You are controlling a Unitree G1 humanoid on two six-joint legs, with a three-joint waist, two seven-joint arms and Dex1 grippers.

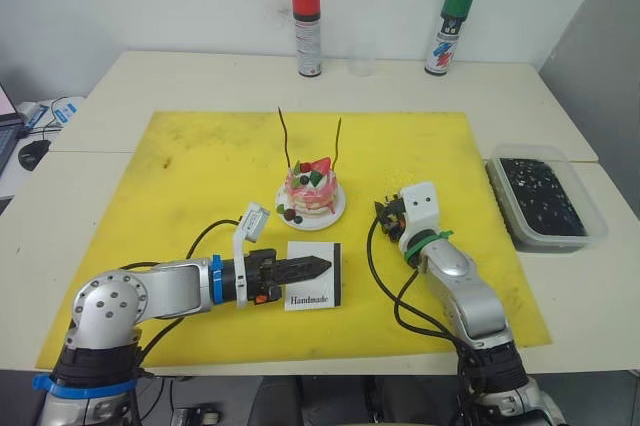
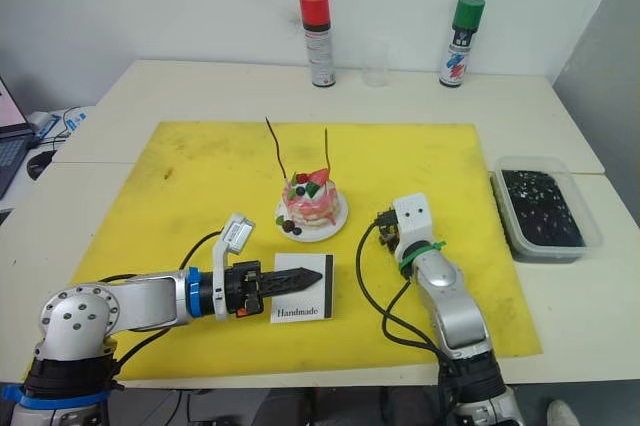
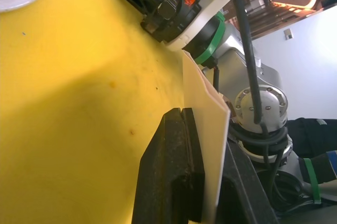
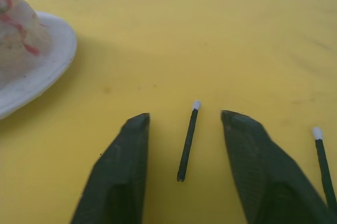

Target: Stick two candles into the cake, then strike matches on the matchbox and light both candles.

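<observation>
Nearest, left gripper [image 1: 312,267] clamped on matchbox [image 1: 314,289], at 6 o'clock from cake [image 1: 310,191]. Candles [image 1: 284,140] already planted. Right gripper [image 4: 184,150] open, straddling a match [image 4: 188,142]; another [image 4: 323,156] beside. Next, probably: closing squarely on that thin stick.

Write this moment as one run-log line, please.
candles: both in cake | left gripper: shut on matchbox | right gripper: open, straddling match on yellow mat | second match: beside

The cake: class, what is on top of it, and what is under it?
Two candles stand in the cake, among a strawberry and berries. A white plate sits under it, on the yellow mat. How deep the candles go is hidden.
</observation>
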